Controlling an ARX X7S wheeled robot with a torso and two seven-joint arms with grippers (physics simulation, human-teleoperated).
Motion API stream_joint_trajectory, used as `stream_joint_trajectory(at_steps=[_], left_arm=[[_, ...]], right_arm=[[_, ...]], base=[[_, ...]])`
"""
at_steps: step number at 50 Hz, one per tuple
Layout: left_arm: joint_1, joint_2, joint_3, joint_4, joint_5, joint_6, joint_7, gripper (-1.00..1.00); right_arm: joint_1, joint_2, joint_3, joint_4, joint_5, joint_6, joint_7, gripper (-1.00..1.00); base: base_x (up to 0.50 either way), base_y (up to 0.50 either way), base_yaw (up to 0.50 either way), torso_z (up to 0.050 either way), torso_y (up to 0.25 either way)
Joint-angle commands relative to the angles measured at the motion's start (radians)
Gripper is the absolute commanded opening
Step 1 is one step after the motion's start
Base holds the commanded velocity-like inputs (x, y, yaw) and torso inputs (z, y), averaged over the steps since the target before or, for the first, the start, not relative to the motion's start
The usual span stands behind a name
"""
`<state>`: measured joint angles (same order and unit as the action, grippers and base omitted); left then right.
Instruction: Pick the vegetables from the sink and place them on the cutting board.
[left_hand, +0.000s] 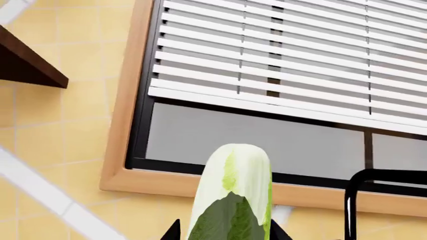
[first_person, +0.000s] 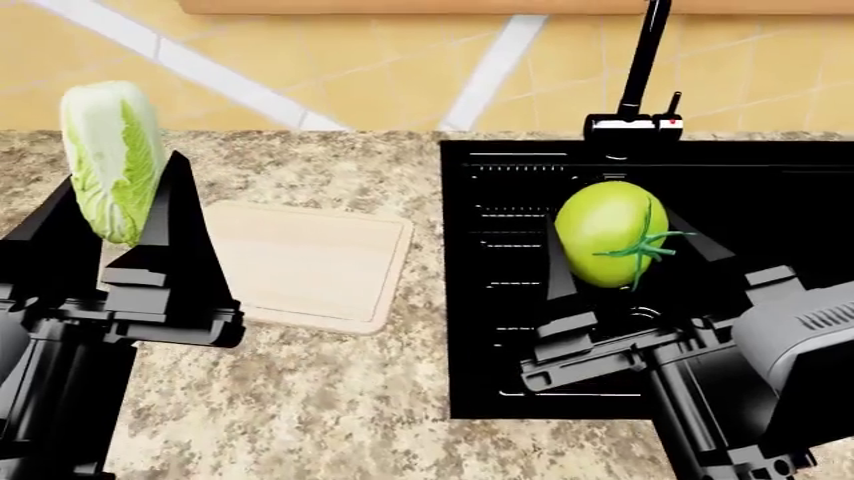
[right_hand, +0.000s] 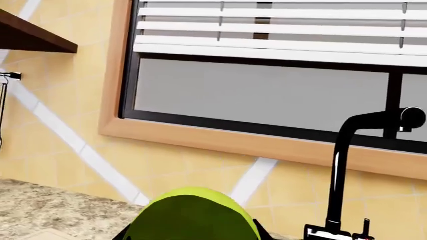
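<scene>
Left gripper (first_person: 120, 215): its dark wedge fingers (first_person: 180, 215) are clamped on the lower part of the napa cabbage (first_person: 114, 160), lifted over the table (first_person: 307, 400) at the near-left edge of the cutting board (first_person: 314, 265).
Right gripper (first_person: 627, 270): its fingers (first_person: 562, 268) grip the green tomato (first_person: 610, 233) from both sides, raised above the sink (first_person: 494, 340).
Napa cabbage: long, pale green fading to white, with a rounded tip and a darker leaf low down. It looks light and soft, so a grip across the firmer lower stalk should hold without crushing leaves.
Green tomato: round, smooth, glossy yellow-green, with a dark stem star facing the right. Likely slippery and apt to roll once released; a grip across its widest part suits it.
Cutting board: flat beige wood, rounded corners, nothing on it.
Sink: glossy black basin with thin white ridge lines, black faucet (first_person: 641, 60) behind.
Table: speckled beige-brown stone.
Backdrop: yellow tiled wall, wood-framed window (left_hand: 127, 100) with white slatted blinds (left_hand: 287, 55).
</scene>
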<state>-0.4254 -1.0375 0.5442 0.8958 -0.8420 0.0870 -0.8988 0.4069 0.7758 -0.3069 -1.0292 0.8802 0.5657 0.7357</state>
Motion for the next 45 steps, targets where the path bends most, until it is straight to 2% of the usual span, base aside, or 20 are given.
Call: stream_joint_trajectory(at_steps=[1, 13, 17, 20, 22, 27, 35, 45], left_arm=[[0.0, -0.004, -0.006, 0.004, -0.008, 0.017, 0.0, -1.0], [-0.003, 0.0, -0.002, 0.004, -0.012, 0.011, 0.001, -1.0], [-0.059, 0.027, 0.032, 0.002, -0.023, -0.067, 0.01, -1.0], [-0.235, 0.084, 0.069, -0.027, -0.133, -0.224, 0.023, -1.0], [-0.368, 0.154, 0.104, -0.096, -0.223, -0.337, 0.031, -1.0], [-0.534, 0.311, 0.167, -0.321, -0.348, -0.471, 0.09, -1.0], [-0.634, 0.444, 0.203, -0.642, -0.442, -0.552, 0.19, -1.0], [-0.639, 0.481, 0.225, -0.752, -0.47, -0.586, 0.201, -1.0]], right_arm=[[0.014, 0.018, -0.032, -0.002, -0.02, -0.006, 0.011, -1.0], [0.032, 0.037, -0.06, -0.004, -0.006, -0.022, 0.037, -1.0], [0.015, 0.04, -0.052, 0.009, -0.004, -0.064, 0.022, -1.0], [0.009, 0.056, -0.04, 0.0, 0.015, -0.079, 0.025, -1.0], [0.009, 0.064, -0.041, -0.005, 0.018, -0.085, 0.028, -1.0], [0.024, 0.078, -0.062, -0.009, 0.021, -0.084, 0.039, -1.0], [0.054, 0.107, -0.101, -0.008, 0.039, -0.096, 0.073, -1.0], [0.055, 0.127, -0.106, -0.001, 0.06, -0.124, 0.087, -1.0]], base=[[0.08, 0.5, 0.0, 0.0, 0.0], [0.06, 0.5, 0.0, 0.0, 0.001], [0.07, 0.47, 0.0, 0.0, 0.0], [0.0, 0.0, 0.0, 0.0, 0.0], [0.0, 0.0, 0.0, 0.0, 0.0], [0.0, 0.0, 0.0, 0.0, 0.0], [0.0, 0.0, 0.0, 0.0, 0.0], [0.0, 0.0, 0.0, 0.0, 0.0]])
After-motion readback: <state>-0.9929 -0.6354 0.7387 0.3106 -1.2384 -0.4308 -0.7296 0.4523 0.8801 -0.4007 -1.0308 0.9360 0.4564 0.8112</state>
